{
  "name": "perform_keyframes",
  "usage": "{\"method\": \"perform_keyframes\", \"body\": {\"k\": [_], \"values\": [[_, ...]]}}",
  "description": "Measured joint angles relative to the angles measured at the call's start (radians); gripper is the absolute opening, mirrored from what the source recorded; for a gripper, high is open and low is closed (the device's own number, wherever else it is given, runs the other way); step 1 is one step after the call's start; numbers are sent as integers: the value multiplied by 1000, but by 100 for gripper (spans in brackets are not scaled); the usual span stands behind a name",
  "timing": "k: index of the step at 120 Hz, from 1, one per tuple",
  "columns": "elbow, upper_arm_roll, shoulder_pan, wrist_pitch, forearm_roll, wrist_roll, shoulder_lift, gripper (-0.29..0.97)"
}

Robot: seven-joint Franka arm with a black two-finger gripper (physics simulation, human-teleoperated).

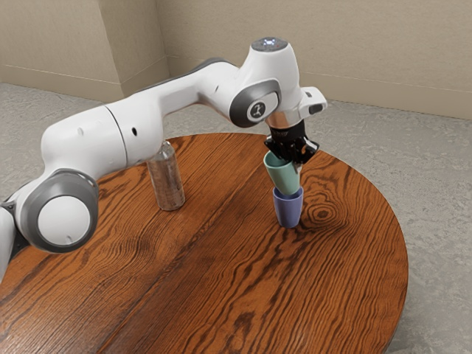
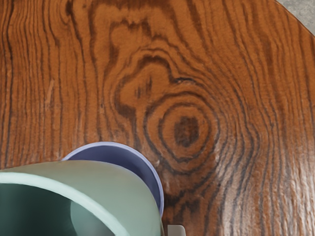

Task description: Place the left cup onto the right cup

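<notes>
- The exterior view shows the black two-finger gripper (image 1: pixel 293 152) clenched on the rim of the pale green tapered cup (image 1: pixel 282 175), one finger on each side of the wall.
- The green cup is tilted, with its mouth leaning toward ten o'clock. Its narrow base reaches the mouth of the purple tapered cup (image 1: pixel 288 209), which stands upright directly at six o'clock of it.
- A clear cylindrical bottle (image 1: pixel 167 177) stands upright at nine o'clock of the cups, well apart from them, on the round wooden table (image 1: pixel 221 295).
- The wrist view looks into the green cup (image 2: pixel 98 191), which has a smooth matte wall and a darker teal hollow.
- The purple cup's thin rim (image 2: pixel 133 160) shows as a crescent behind it.
- The tabletop (image 2: pixel 197 59) is glossy reddish wood with dark wavy grain, and a dark ringed knot (image 2: pixel 187 130) lies just beside the purple cup.
</notes>
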Motion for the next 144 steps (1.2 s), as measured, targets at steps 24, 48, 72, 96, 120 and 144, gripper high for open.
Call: {"method": "perform_keyframes", "body": {"k": [24, 48, 72, 96, 120, 144], "values": [[0, 4, 1, 4, 1, -1, 11, -10], [0, 5, 2, 12, 2, -1, 19, -10], [0, 7, 3, 30, 4, 1, 23, -10], [0, 8, 4, 50, 5, 2, 36, -10], [0, 11, 7, 59, 3, 3, 42, -10], [-1, 13, 11, 62, 1, 4, 45, -10]]}}
